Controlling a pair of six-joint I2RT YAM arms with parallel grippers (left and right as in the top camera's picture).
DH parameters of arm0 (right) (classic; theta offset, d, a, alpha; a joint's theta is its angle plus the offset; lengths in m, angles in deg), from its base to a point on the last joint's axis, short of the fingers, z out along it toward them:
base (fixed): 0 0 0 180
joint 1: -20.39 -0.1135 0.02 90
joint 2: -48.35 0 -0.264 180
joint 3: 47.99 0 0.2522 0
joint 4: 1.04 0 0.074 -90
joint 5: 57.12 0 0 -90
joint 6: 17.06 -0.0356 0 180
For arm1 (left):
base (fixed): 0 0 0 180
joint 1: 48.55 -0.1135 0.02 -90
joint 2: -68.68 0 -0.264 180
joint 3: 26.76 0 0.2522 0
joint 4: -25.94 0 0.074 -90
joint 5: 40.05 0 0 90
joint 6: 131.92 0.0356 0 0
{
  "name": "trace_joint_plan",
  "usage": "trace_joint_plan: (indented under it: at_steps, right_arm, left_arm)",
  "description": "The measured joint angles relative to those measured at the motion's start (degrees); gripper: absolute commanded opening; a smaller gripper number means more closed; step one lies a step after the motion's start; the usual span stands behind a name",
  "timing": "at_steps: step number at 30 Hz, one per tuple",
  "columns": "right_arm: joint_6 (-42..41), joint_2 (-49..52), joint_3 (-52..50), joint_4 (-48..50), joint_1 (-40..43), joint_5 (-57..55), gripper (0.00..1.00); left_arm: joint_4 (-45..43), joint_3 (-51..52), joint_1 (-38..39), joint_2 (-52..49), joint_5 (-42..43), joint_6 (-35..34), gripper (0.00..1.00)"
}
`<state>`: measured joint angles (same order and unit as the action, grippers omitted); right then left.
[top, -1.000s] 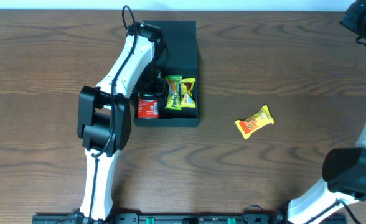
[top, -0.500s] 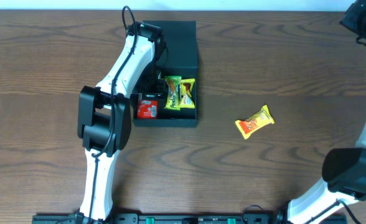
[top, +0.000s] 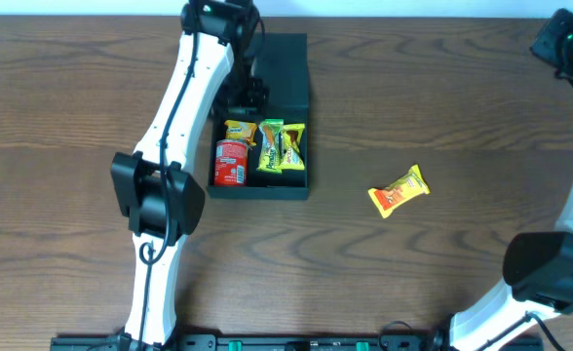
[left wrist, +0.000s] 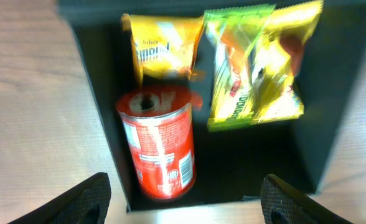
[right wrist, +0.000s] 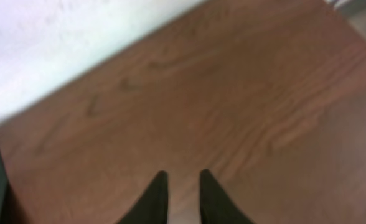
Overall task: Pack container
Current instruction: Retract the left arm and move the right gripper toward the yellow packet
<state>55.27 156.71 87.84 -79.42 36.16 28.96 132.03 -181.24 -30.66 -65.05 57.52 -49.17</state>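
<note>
The container (top: 298,181) is a dark square box with its flap lid (top: 285,63) open at the back. Inside lie a red can (top: 231,162), a small yellow packet (top: 239,131) and green and yellow packets (top: 281,146). My left gripper (top: 251,94) hangs open and empty above the box's back. The left wrist view looks down on the can (left wrist: 160,143), the small yellow packet (left wrist: 164,53) and the green and yellow packets (left wrist: 251,68), with my left gripper's fingers (left wrist: 186,205) spread wide. My right gripper (right wrist: 183,193) is shut and empty over bare table at the far right.
A loose yellow-orange snack packet (top: 399,192) lies on the wooden table right of the box. The right arm (top: 564,44) stands along the table's right edge. The table's back edge and a white wall (right wrist: 58,37) show in the right wrist view.
My left gripper has lifted out of the box and drawn back toward the lid. The small yellow packet now shows uncovered behind the red can. The right arm has barely moved.
</note>
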Motion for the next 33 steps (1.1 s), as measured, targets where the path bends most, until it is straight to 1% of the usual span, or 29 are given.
trace_joint_plan:
  at_steps: [1, 2, 3, 6, 9, 13, 17, 21, 23, 27, 30, 33]
  right_arm:
    - [-0.70, 0.00, 0.00, -1.64, -0.46, -0.50, 0.30]
    - [-2.12, 0.00, 0.00, -3.72, -1.22, -1.20, 0.36]
    - [-4.13, 0.00, 0.00, -6.91, -2.34, -2.54, 0.43]
    - [-10.95, 0.00, -0.15, -13.22, -6.29, -6.80, 0.58]
    - [-16.17, 0.00, -0.22, -14.93, -11.37, -10.10, 0.65]
    - [-22.23, 0.00, -0.22, -14.78, -18.60, -11.61, 0.68]
    - [-25.64, 0.00, -0.22, -14.43, -21.70, -12.26, 0.68]
    - [-28.04, 0.00, -0.26, -14.40, -23.15, -12.57, 0.70]
    - [-30.34, 0.00, -1.05, -14.32, -23.56, -12.55, 0.72]
    - [-33.92, 0.00, -5.73, -12.50, -23.56, -11.15, 0.70]
    - [-34.95, 0.00, -10.60, -10.29, -23.58, -8.61, 0.71]
    - [-36.20, 0.00, -16.46, -7.21, -23.58, -5.92, 0.70]
  left_arm:
    - [0.00, -1.90, 0.00, 0.00, -0.48, 0.04, 0.88]
    - [0.00, -3.67, 0.00, 0.00, -1.03, 0.33, 0.95]
    - [0.00, -5.49, 0.00, 0.00, -1.92, -0.02, 0.98]
    - [-0.02, -8.92, -0.11, 0.04, -5.27, 1.05, 0.95]
    - [-0.13, -10.54, -0.24, 1.01, -9.99, 4.50, 0.96]
    - [-1.51, -10.71, -0.48, 5.57, -15.63, 8.66, 0.96]
    - [-3.02, -10.82, -2.29, 12.81, -17.46, 10.36, 0.95]
    - [-2.38, -10.91, -6.69, 21.51, -18.36, 11.76, 0.95]
    - [-1.68, -11.19, -10.67, 27.98, -18.51, 12.48, 0.95]
    - [-0.81, -11.52, -15.15, 37.73, -15.89, 15.10, 0.95]
    - [-0.28, -11.23, -15.54, 43.52, -14.43, 17.14, 0.95]
    - [-0.15, -8.09, -15.54, 49.64, -13.86, 19.37, 0.95]
